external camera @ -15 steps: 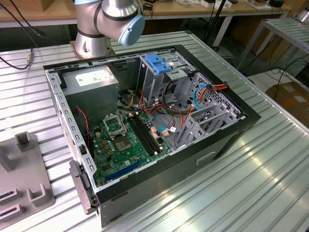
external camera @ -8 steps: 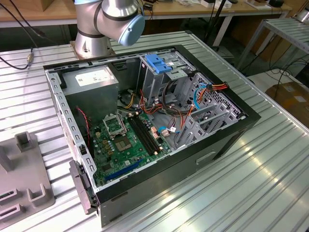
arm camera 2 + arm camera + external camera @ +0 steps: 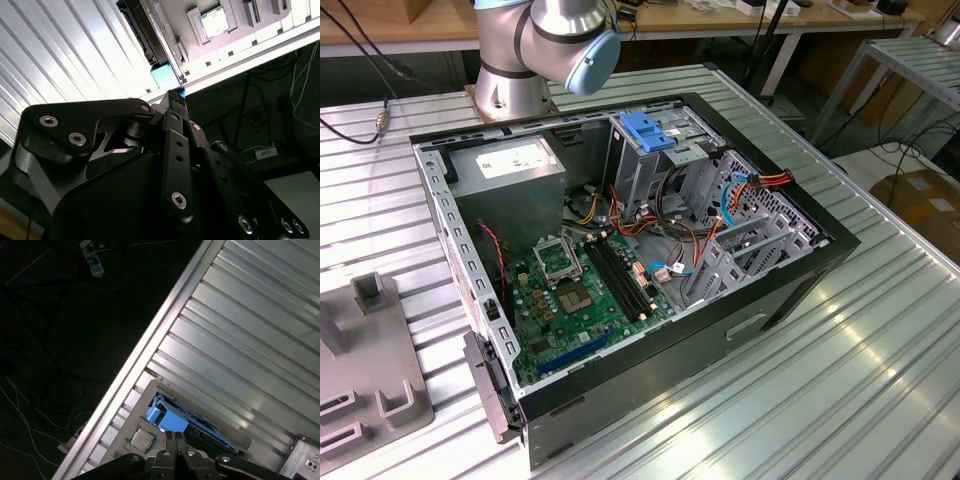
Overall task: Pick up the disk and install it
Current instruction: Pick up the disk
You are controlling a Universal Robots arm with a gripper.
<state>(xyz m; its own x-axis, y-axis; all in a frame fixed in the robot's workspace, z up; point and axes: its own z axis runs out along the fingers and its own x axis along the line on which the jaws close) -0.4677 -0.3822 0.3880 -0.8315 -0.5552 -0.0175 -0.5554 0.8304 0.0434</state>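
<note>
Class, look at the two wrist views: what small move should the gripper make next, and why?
Probably a straight move down towards the disk: the gripper is lined up at its blue rail's end, still well above it, and neither wrist view confirms a firm hold.

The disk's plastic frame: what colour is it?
Bright blue. The disk's frame shows best in the first wrist view.

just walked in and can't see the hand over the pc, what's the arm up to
The arm's gripper is well above the blue-framed disk, not touching it. The disk sits in a grey holder near the edge of the table, beside a processor chip. The open computer case stands apart, so the disk is not installed yet.
</note>
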